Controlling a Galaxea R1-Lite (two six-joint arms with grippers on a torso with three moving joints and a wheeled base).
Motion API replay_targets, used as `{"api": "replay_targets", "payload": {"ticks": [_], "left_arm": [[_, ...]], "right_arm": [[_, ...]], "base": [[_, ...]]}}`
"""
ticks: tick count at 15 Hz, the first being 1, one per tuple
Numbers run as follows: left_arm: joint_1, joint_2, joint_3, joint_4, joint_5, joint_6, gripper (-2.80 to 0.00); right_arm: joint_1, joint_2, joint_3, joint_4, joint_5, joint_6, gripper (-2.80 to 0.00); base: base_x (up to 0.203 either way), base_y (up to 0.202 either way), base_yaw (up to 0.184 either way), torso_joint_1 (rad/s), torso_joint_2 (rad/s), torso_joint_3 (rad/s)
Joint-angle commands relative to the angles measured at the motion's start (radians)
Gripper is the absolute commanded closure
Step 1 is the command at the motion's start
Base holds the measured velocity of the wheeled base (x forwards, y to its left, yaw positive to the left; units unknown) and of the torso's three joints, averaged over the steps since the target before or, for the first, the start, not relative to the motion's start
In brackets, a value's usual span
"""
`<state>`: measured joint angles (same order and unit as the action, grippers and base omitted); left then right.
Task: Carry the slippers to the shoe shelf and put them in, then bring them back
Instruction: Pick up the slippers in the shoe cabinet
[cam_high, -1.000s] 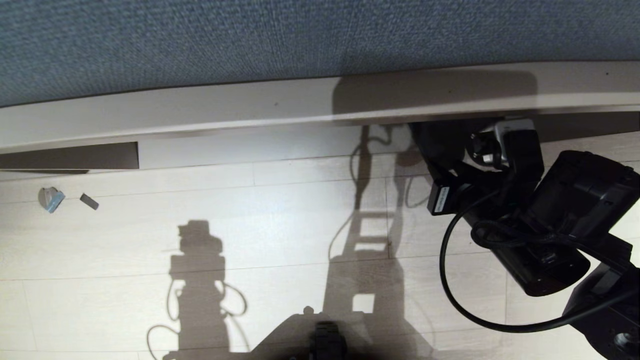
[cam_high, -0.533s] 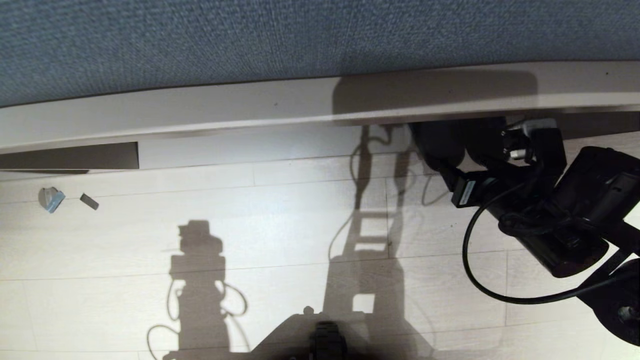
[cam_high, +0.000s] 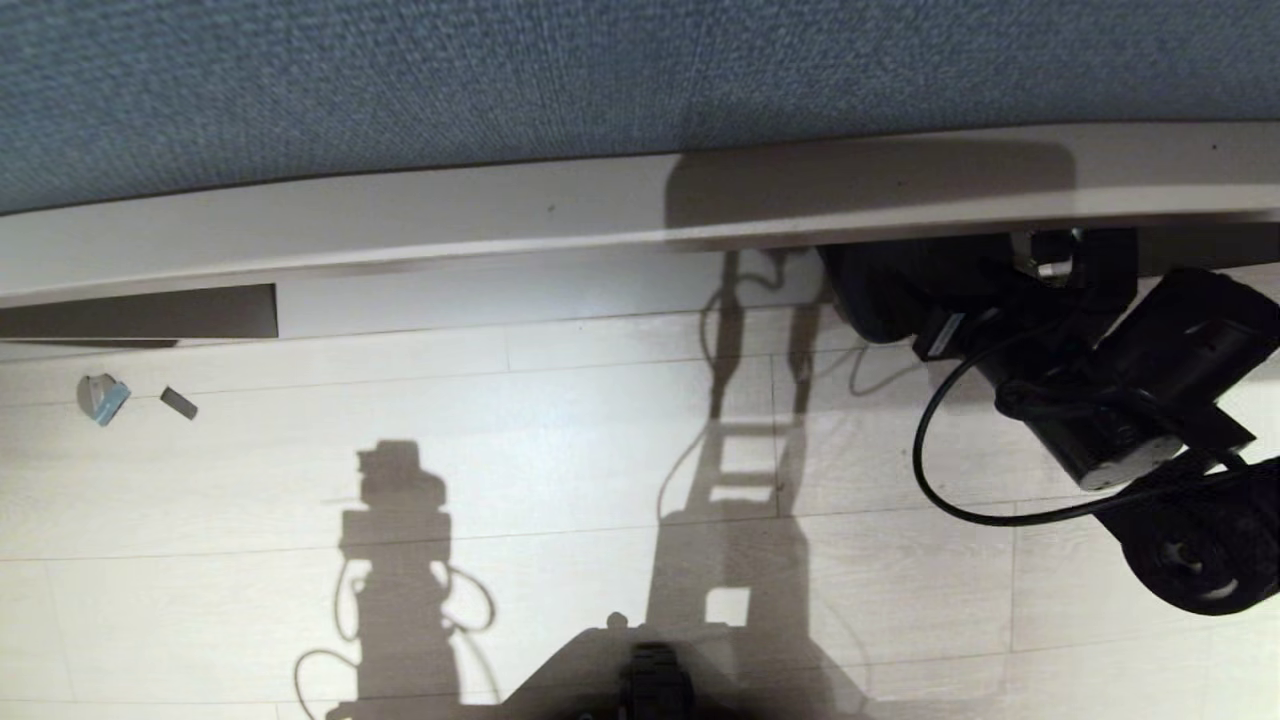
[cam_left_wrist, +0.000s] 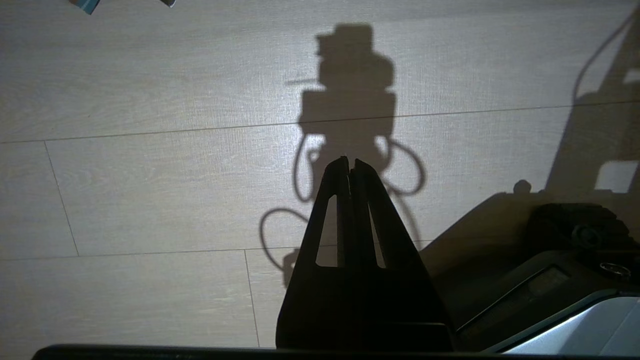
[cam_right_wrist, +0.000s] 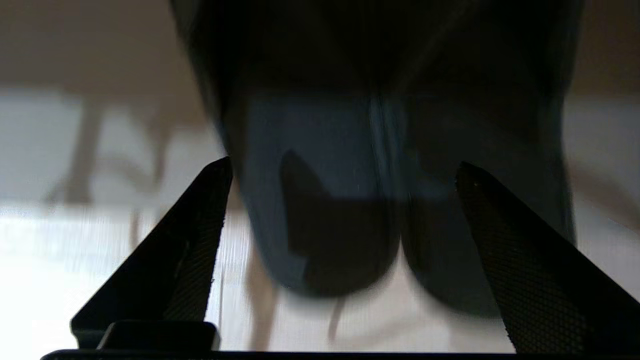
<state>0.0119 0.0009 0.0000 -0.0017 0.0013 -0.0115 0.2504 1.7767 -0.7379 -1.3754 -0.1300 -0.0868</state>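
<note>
The right gripper (cam_right_wrist: 340, 170) is spread wide, released, straddling the heels of the 2 dark slate-grey cloth slippers (cam_right_wrist: 350, 200), which lie side by side at its 12 o'clock on the pale wood-plank floor (cam_high: 560, 440), toes under the grey-beige laminate shoe shelf (cam_high: 400, 215). The left gripper (cam_left_wrist: 350, 165) hangs clenched, empty.

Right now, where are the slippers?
The slippers lie side by side on the floor, on the head view's right under the shelf edge, between the right gripper's open fingers.

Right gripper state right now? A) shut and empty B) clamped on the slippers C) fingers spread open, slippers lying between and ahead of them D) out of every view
C: in the right wrist view the right gripper stands wide open, with the slippers lying side by side on the floor between its fingers.
</note>
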Motion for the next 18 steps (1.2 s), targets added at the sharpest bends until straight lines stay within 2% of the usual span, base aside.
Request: {"api": "replay_targets", "payload": {"ticks": [1,4,14,18], "left_arm": [[0.000,0.001,0.000,0.000,0.000,-0.001,0.00],[0.000,0.001,0.000,0.000,0.000,-0.001,0.00],[0.000,0.001,0.000,0.000,0.000,-0.001,0.00],[0.000,0.001,0.000,0.000,0.000,-0.001,0.00]], "right_arm": [[-0.009,0.062,-0.048,-0.040,0.005,-0.014,-2.80],[-0.020,0.066,-0.061,-0.042,0.004,-0.044,-2.80],[-0.061,0.126,-0.137,-0.055,0.009,-0.041,-2.80],[-0.066,0.187,-0.202,-0.123,0.009,-0.040,-2.80]], "base": [[0.000,0.000,0.000,0.000,0.00,0.000],[0.000,0.000,0.000,0.000,0.00,0.000],[0.000,0.000,0.000,0.000,0.00,0.000],[0.000,0.000,0.000,0.000,0.00,0.000]]}}
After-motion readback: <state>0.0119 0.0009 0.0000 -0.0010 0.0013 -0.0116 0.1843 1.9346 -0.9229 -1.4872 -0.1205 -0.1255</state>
